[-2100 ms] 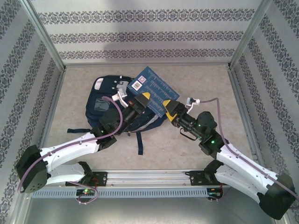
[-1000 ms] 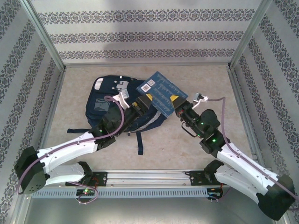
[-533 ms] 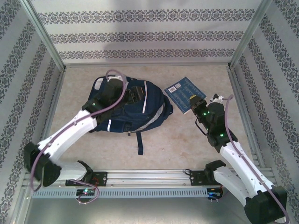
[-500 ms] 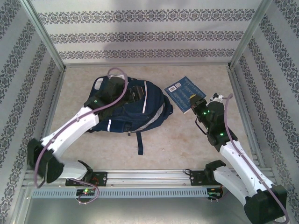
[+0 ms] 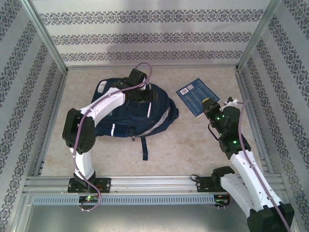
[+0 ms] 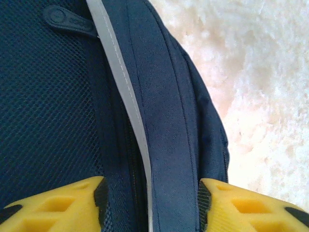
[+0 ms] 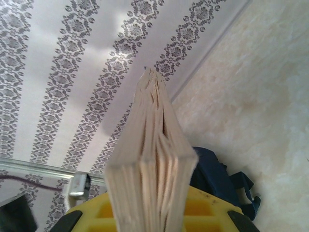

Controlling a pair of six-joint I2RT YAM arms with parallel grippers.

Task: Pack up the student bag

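The right end effector (image 5: pixel 208 103) clamps a blue book (image 5: pixel 193 95) near the table's (image 5: pixel 193 145) right edge. The left end effector (image 6: pixel 148 203) straddles the student bag's (image 5: pixel 128 121) striped seam; I cannot tell whether it grips.

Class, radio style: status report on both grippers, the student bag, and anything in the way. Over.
Left gripper astride student bag fabric, grip unclear. Right gripper shut on blue book, right of bag. Left arm lies across bag.

Left arm (image 5: pixel 99 107): elbow folded high, reached forward.
Left gripper (image 6: pixel 150 193): pointed down, jaws half apart.
Right gripper (image 5: pixel 207 103): clamped on book (image 5: pixel 193 95).
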